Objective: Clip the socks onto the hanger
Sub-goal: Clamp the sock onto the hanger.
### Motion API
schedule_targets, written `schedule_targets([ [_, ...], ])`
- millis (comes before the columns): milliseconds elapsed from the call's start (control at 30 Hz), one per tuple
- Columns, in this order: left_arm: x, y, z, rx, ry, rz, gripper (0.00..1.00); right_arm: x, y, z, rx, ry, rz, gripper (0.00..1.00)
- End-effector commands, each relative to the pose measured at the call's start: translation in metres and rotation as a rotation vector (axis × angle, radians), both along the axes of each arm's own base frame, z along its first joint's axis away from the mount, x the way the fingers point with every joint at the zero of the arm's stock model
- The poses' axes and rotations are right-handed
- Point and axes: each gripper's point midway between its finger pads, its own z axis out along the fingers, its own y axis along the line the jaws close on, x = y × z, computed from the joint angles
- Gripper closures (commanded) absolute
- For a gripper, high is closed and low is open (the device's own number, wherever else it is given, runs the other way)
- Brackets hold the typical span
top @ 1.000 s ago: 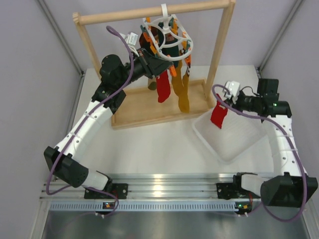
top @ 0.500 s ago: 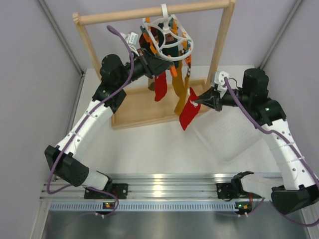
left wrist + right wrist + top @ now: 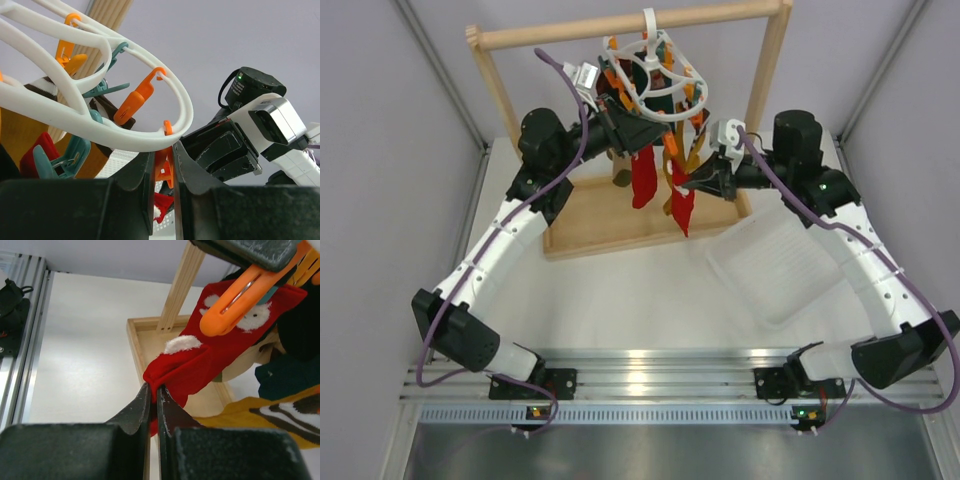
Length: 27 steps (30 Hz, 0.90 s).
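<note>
The white ring hanger hangs by its hook from the wooden rack, with orange and teal clips round it. My left gripper is shut on an orange clip under the ring. My right gripper is shut on the cuff of a red sock and holds it just below that clip. In the right wrist view the jaws pinch the red sock, which has a white patch. A second red sock hangs clipped. A dark green sock hangs in the middle.
The wooden rack frame stands on its wooden base at the back. Mustard-yellow socks hang between the red ones. A white perforated tray lies at the right, near the rack's post.
My right arm has swung left and up from over the tray, carrying the red sock to the hanger beside my left gripper. The left gripper has stayed at the hanger.
</note>
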Motion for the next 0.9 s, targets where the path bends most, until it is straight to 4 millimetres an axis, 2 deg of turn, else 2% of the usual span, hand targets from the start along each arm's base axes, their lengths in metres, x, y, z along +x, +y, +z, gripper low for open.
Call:
schedule_targets([
  [0, -0.015, -0.003, 0.011, -0.019, -0.077, -0.07, 1.0, -0.008, 0.01, 0.036, 0.052, -0.113, 0.058, 1.0],
  [167, -0.013, -0.003, 0.009, -0.019, -0.064, -0.073, 1.0, -0.007, 0.015, 0.039, 0.054, -0.121, 0.06, 1.0],
  [433, 0.001, 0.005, 0.01, -0.018, -0.027, 0.022, 1.0, 0.02, 0.007, 0.054, 0.198, 0.014, -0.196, 1.0],
  [467, 0.002, 0.006, 0.01, -0.022, -0.026, 0.032, 1.0, 0.022, 0.007, 0.044, 0.211, 0.047, -0.218, 1.0],
  [500, 0.002, 0.007, 0.011, -0.024, -0.025, 0.039, 1.0, 0.024, 0.005, 0.057, 0.266, 0.011, -0.236, 1.0],
  [533, 0.004, 0.009, 0.012, -0.029, -0.024, 0.055, 1.0, 0.021, 0.001, 0.065, 0.31, 0.029, -0.259, 1.0],
  [567, 0.003, 0.009, 0.013, -0.032, -0.025, 0.057, 1.0, 0.021, 0.001, 0.061, 0.329, 0.038, -0.269, 1.0],
  [867, 0.008, 0.011, 0.013, -0.048, 0.002, 0.075, 1.0, 0.021, 0.005, 0.072, 0.435, 0.083, -0.299, 1.0],
])
